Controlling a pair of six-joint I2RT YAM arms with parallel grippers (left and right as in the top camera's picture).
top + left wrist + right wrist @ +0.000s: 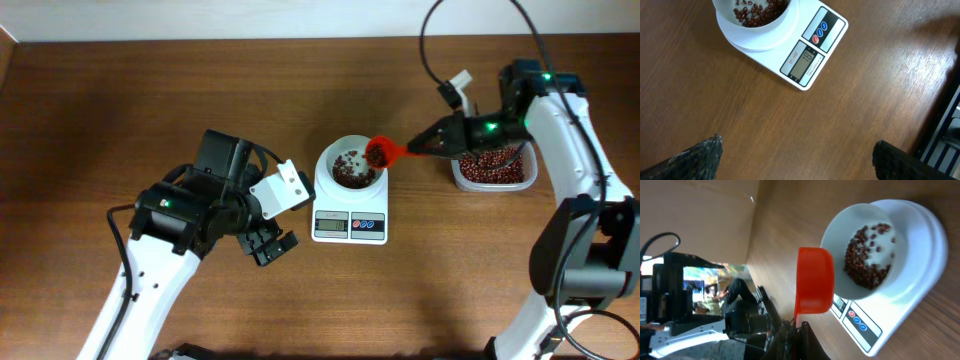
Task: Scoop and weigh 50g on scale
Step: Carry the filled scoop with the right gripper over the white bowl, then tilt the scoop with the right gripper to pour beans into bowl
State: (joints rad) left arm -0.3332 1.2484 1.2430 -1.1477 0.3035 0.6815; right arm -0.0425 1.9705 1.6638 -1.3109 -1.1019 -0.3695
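My right gripper [430,143] clamps the scoop [380,151], just beyond its fingertips over the scale [349,226] bowl [325,160]. Probably mid-pour, so next I tip the beans [347,170] slowly. The left gripper [272,245] is spread wide and holds nothing.

Orange scoop [382,152], clear tub [490,187], wooden table [150,100]

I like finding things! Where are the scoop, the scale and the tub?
scoop [814,282], right wrist view, its orange cup wall.
scale [349,226], overhead view, its front panel.
tub [490,186], overhead view, its lower rim.
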